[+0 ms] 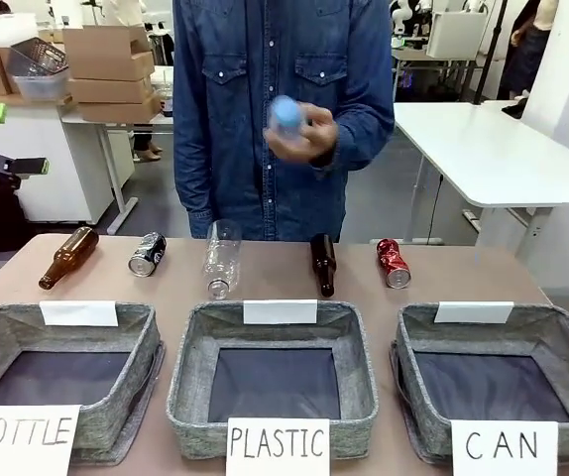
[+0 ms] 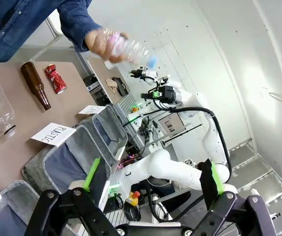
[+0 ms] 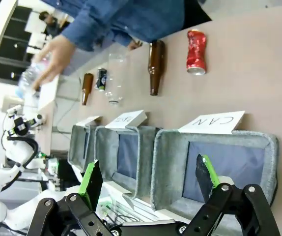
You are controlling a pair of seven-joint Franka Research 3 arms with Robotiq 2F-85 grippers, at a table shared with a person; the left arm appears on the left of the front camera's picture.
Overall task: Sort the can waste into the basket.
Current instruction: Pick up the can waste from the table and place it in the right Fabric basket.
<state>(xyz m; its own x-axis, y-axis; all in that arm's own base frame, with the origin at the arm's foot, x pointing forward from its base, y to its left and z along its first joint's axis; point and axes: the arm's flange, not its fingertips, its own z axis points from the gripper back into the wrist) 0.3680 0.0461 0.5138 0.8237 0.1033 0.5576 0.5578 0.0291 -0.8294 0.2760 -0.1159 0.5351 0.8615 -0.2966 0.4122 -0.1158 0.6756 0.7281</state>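
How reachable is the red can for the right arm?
Probably yes: the red can lies free on the table past the CAN basket, apart from the brown bottle, and the right gripper is open.

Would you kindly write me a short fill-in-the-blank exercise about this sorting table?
1. The crushed shiny red metal can lies behind the grey woven basket labelled ____.
2. The dark metal can lies between the clear plastic bottle and a ____ glass bottle.
3. The person's hand holds a clear bottle whose cap is ____.
Missing words: CAN; brown; blue.
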